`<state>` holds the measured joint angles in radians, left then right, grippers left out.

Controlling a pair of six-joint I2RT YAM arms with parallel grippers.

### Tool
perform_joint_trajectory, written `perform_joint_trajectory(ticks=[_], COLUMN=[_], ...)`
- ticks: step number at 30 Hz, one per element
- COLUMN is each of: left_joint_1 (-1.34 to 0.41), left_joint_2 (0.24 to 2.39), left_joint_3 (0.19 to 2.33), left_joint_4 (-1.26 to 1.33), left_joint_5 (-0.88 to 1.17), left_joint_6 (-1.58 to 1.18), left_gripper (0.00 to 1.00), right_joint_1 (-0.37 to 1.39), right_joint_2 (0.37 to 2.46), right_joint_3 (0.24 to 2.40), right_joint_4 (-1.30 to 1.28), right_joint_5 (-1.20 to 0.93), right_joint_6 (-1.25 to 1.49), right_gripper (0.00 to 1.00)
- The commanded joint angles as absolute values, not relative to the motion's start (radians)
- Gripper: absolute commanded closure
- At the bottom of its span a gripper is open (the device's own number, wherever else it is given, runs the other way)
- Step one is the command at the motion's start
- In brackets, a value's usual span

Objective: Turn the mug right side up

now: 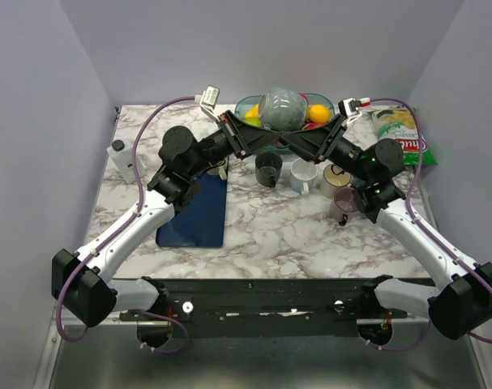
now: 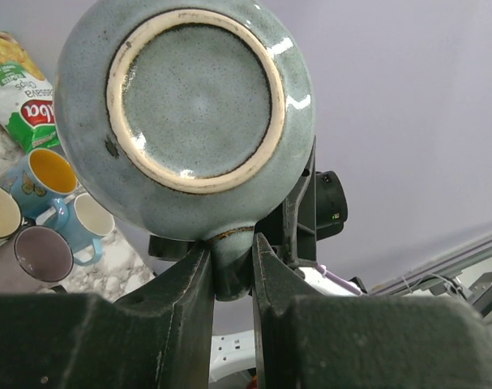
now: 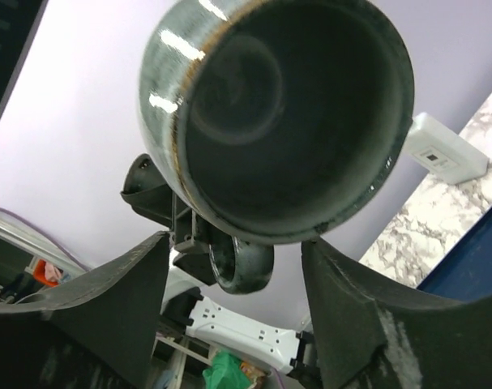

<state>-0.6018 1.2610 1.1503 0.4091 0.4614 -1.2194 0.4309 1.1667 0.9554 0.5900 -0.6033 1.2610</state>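
The glossy, speckled grey-blue ceramic mug (image 1: 282, 108) hangs on its side above the marble table (image 1: 270, 227), its handle clenched in the left gripper (image 2: 232, 275), while the right gripper (image 3: 236, 243) stands released, jaws spread beside its round mouth, over a cluster of small mugs (image 1: 303, 174).

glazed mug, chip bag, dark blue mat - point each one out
glazed mug (image 2: 197, 97), left wrist view, middle of its base
chip bag (image 1: 403, 130), top external view, printed front
dark blue mat (image 1: 195, 217), top external view, bare centre

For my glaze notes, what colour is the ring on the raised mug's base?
Pale cream ring on the blue-grey mug; left wrist view shows it best.
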Motion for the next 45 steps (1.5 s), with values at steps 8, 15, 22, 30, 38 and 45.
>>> perform_joint_trajectory(ticks=[8,15,22,30,38,45], left_joint_1=[-0.617,-0.624,-0.626,-0.627,-0.629,-0.626], left_joint_2=[1.23,1.226,1.218,1.216,1.204,1.177], left_joint_3=[1.135,1.121,1.108,1.094,1.115,1.15], left_joint_4=[0.618,0.626,0.632,0.594,0.375,0.077], left_joint_5=[0.488,0.488,0.489,0.486,0.462,0.358], left_joint_6=[-1.203,-1.2,-1.195,-1.171,-1.048,-0.872], left_gripper=[1.0,1.0,1.0,1.0,0.67,0.2], right_joint_1=[0.434,0.436,0.436,0.436,0.436,0.434], right_joint_2=[1.183,1.175,1.161,1.134,1.052,0.939], right_joint_3=[0.946,0.933,0.923,0.936,0.997,1.06], right_joint_4=[0.698,0.701,0.695,0.637,0.378,0.008], right_joint_5=[-0.566,-0.554,-0.538,-0.525,-0.47,-0.286], right_joint_6=[1.301,1.302,1.305,1.246,1.059,0.824], right_gripper=[0.5,0.65,0.98,0.99,0.99,0.99])
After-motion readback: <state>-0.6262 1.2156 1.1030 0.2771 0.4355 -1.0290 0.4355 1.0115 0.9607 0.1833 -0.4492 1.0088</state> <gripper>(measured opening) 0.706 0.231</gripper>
